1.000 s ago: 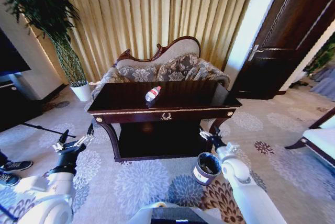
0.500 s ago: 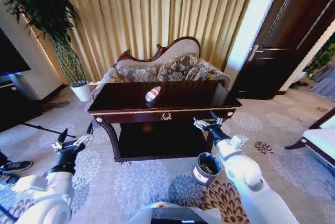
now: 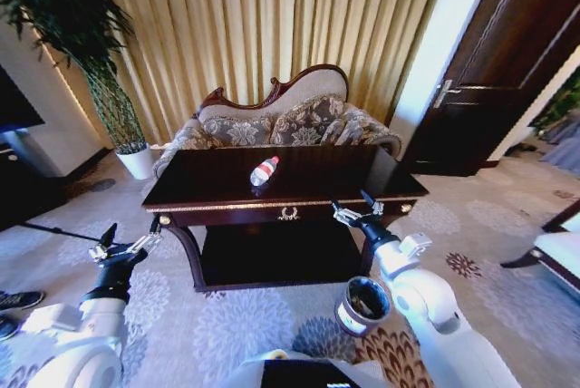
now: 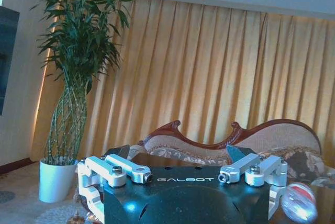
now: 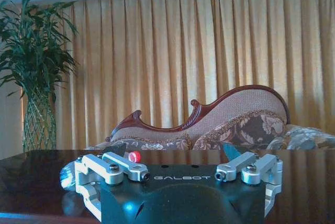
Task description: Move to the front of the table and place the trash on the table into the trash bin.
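The dark glossy table (image 3: 227, 196) stands straight ahead, close to me. A white bottle with a red label (image 3: 264, 170) lies on its side near the middle of the top. The round dark trash bin (image 3: 364, 305) stands on the carpet at the table's front right corner. My right gripper (image 3: 353, 208) is open at the table's front edge, above and behind the bin; its wrist view looks across the tabletop (image 5: 309, 182) at the bottle's red cap (image 5: 134, 156). My left gripper (image 3: 130, 241) is open, pointing level at about tabletop height off the table's left front corner. The left wrist view catches the bottle (image 4: 299, 208) as a blur.
A cushioned sofa (image 3: 299, 121) sits right behind the table against gold curtains. A potted plant (image 3: 136, 160) stands at the back left, a dark door (image 3: 507, 71) at the right. A chair (image 3: 562, 247) juts in at the right edge. A person's shoe (image 3: 14, 300) is at the left edge.
My right gripper has risen from beside the bin to the height of the table's front edge. The whole picture has shifted as I came closer. The left arm has kept its place.
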`<state>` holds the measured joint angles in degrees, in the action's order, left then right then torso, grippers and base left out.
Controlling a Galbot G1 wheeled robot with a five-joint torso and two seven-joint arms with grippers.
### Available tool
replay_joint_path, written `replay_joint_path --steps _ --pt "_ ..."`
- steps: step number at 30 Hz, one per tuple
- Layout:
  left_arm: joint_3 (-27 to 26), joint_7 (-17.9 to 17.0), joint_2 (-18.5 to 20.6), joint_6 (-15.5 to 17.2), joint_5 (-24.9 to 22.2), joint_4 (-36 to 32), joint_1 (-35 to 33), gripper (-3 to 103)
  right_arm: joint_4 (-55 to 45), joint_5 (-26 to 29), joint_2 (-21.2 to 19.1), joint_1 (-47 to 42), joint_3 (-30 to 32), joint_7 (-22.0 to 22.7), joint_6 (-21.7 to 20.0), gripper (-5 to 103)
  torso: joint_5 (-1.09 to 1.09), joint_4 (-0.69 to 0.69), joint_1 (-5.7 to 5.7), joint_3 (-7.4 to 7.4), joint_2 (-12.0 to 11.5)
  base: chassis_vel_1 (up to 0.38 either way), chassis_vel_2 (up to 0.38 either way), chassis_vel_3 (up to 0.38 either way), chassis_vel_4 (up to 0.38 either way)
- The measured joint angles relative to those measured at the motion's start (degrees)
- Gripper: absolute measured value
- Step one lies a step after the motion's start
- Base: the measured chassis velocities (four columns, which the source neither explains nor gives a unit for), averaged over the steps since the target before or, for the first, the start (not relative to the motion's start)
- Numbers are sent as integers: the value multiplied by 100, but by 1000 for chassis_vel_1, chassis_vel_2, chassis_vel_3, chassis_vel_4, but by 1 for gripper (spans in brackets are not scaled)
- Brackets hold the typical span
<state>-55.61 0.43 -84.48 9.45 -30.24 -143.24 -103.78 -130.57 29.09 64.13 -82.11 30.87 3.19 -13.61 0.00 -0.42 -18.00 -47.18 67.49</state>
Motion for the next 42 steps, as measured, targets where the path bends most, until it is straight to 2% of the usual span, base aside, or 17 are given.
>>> replay_joint_path --steps 7,11,12,15,17,19,21,24,26,27,29,31,35,36,39,41,42 --pt "0 -110 31 5 -2 0 -14 100 17 0 47 -63 -41 6 45 100 1 0 -4 -1 -2 -279 275 271 -282" --pt "-92 -335 355 313 -46 0 109 100 59 -2 48 -102 -22 59 66 100 0 0 -11 -3 -5 -140 123 92 -116" --pt "-165 -443 585 517 -121 0 240 100 89 -3 48 -120 -8 91 68 100 -1 0 -10 -3 -5 0 0 0 0" --pt "-246 -549 848 721 -285 0 411 100 111 0 54 -145 4 120 71 100 -2 -1 -3 0 -3 0 0 0 0" --pt "-322 -815 1400 1019 -672 111 787 100 151 1 86 -213 11 147 103 100 -1 -2 9 5 5 70 -44 -25 31" --pt "-272 -1056 1956 1083 -948 414 1164 100 194 -20 120 -270 11 153 130 100 -1 -2 9 4 5 62 -79 -71 73" --pt "-237 -1090 2121 1073 -1039 543 1276 100 211 -39 131 -296 11 155 143 100 -2 -1 9 4 5 42 -93 -35 60" --pt "97 -1186 3013 852 -1290 1388 1958 100 252 -89 168 -391 59 167 204 100 -1 -1 0 -1 0 0 0 0 0" --pt "134 -1189 3079 830 -1296 1469 2031 100 252 -89 171 -395 65 171 207 100 -1 -1 0 -1 -1 0 0 0 0" --pt "354 -1201 3412 759 -1341 1938 2465 100 254 -86 185 -409 94 204 215 100 -2 -3 -5 -2 -2 0 0 0 0" --pt "611 -1195 3636 765 -1445 2352 2911 100 270 -83 199 -409 108 252 219 100 -2 -2 -5 -2 -2 0 0 0 0" --pt "705 -1192 3685 795 -1484 2449 3043 100 279 -82 205 -407 109 266 219 100 -2 0 -4 -2 -2 0 0 0 0" --pt "1627 -1476 3839 1096 -1680 2884 3985 100 370 -86 236 -395 136 334 223 100 1 0 1 1 0 0 0 0 0" --pt "1627 -1476 3839 1096 -1680 2884 3985 100 370 -86 236 -395 136 334 223 100 1 0 1 1 0 0 0 0 0" --pt "2429 -1644 3774 1237 -1712 3015 4711 100 516 -100 235 -369 219 346 268 100 2 -2 1 0 0 0 0 0 0" --pt "2588 -1664 3744 1258 -1713 3038 4837 100 550 -106 236 -359 233 346 284 100 3 -2 1 0 0 0 0 0 0" --pt "3101 -1735 3609 1296 -1701 3154 5230 100 638 -119 242 -315 273 347 317 100 1 -3 0 0 -1 0 0 0 0"
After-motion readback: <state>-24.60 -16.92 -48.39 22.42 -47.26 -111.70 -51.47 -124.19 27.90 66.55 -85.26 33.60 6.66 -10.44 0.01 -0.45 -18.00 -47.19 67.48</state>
